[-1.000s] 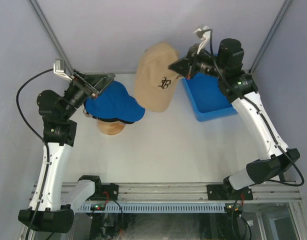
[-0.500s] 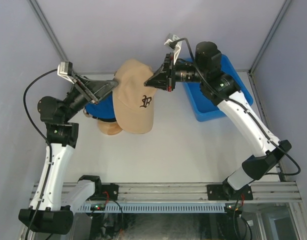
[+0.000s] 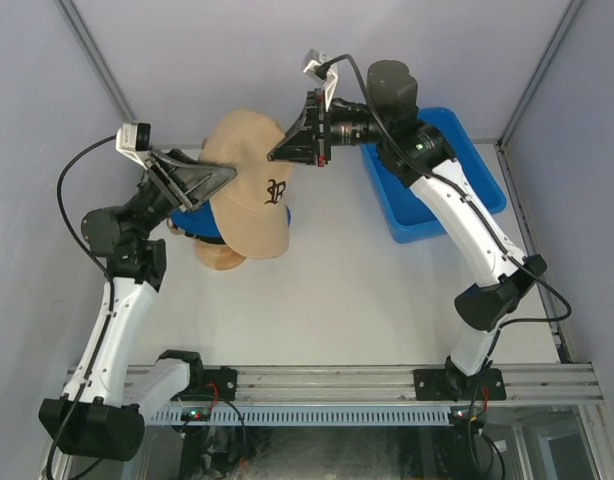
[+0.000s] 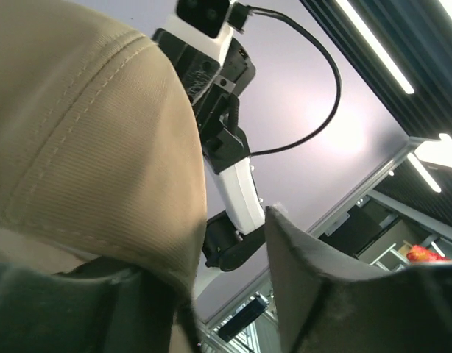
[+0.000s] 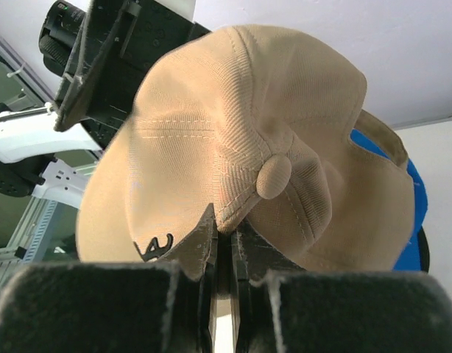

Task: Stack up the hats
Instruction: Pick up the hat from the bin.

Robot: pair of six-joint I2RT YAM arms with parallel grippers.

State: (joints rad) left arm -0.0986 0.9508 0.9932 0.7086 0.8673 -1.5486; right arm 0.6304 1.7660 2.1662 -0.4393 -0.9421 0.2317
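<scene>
A tan cap with a dark embroidered mark hangs from my right gripper, which is shut on its crown fabric. In the right wrist view the tan cap is pinched just below its top button by my right gripper. It hangs over a blue cap that sits on the round wooden stand. The blue cap's edge shows behind the tan one. My left gripper is open at the tan cap's left side. In the left wrist view the tan cap lies against one side of my left gripper.
A blue plastic bin stands at the back right, under the right arm. Grey walls close in the back and both sides. The arm bases and a metal rail run along the near edge.
My right gripper has carried the tan cap leftwards from beside the bin to over the blue cap and stand. My left gripper has stayed next to the stand, now touching the tan cap.
</scene>
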